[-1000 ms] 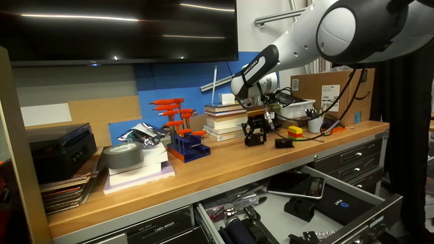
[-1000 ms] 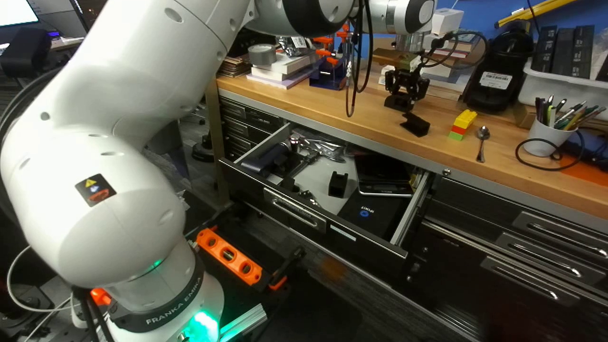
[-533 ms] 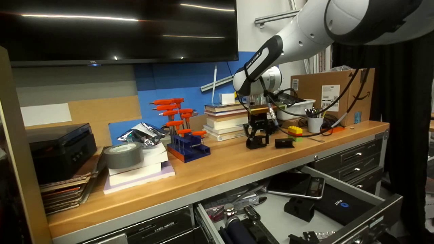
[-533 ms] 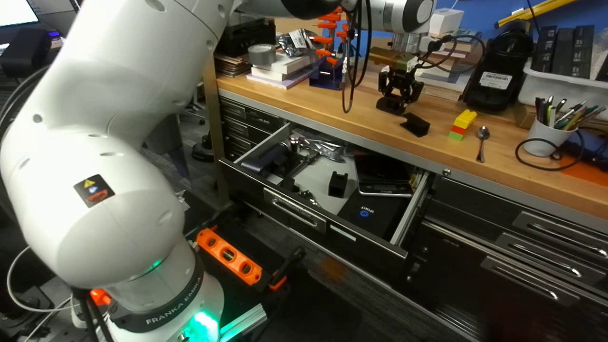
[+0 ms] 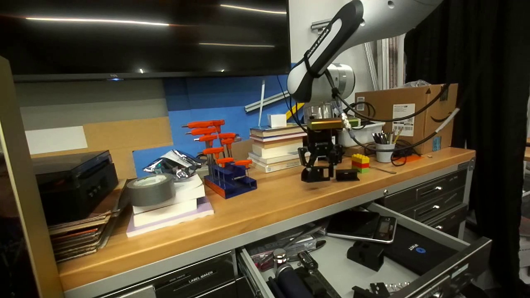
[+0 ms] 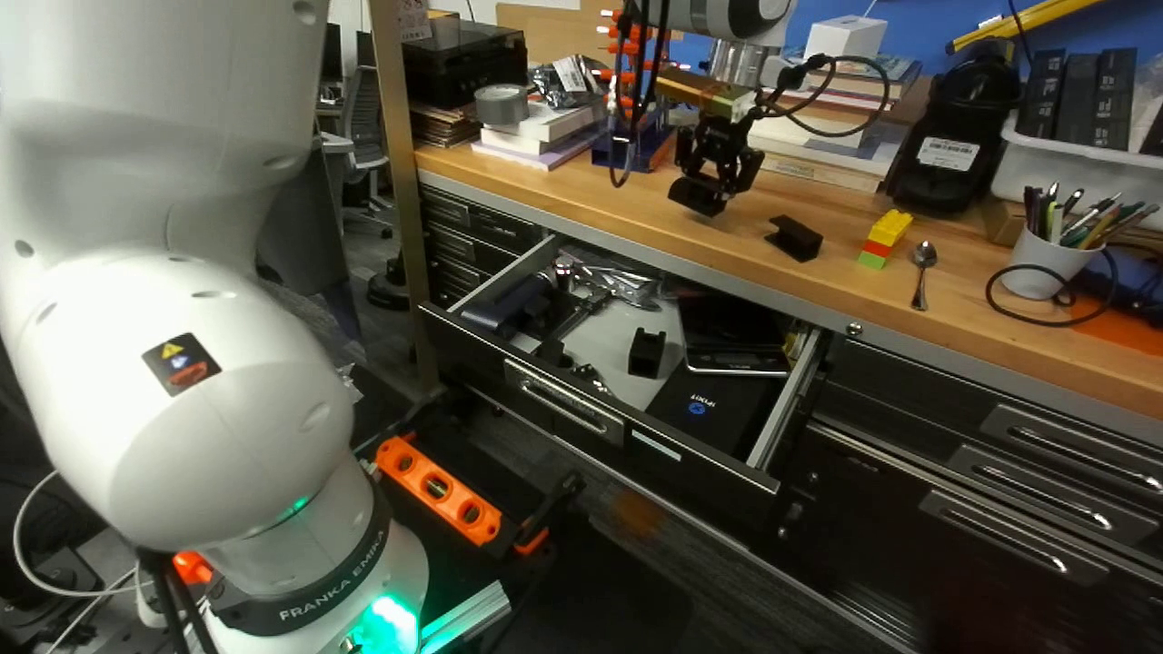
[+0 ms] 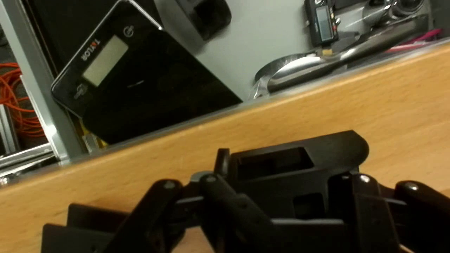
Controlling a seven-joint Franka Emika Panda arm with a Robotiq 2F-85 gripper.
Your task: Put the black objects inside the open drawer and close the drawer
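My gripper (image 7: 286, 175) is shut on a black block (image 7: 334, 151) with rectangular cut-outs, a finger at each end. In both exterior views this block (image 6: 696, 194) hangs a little above the wooden tabletop, behind the drawer. A second black object (image 6: 796, 238), channel-shaped, lies on the table beside the gripper; in the wrist view this object (image 7: 88, 228) shows at lower left, partly covered by the gripper. Pulled out below the tabletop is the drawer (image 6: 472, 359). Inside it a black notched block (image 5: 365, 254) rests on the light floor; its end (image 7: 214, 15) shows in the wrist view.
A kitchen scale (image 7: 158, 84), a caliper (image 7: 323, 23) and a flat black box (image 6: 709, 409) lie in the drawer. On the table are toy bricks (image 6: 886, 238), a spoon (image 6: 923, 259), a pen cup (image 6: 1045, 263), a hex-key stand (image 5: 230, 182) and stacked books (image 5: 277, 151).
The gripper has carried its black block away from the channel-shaped object, along the table and toward the front edge. The drawer and the object lying on the table have stayed put.
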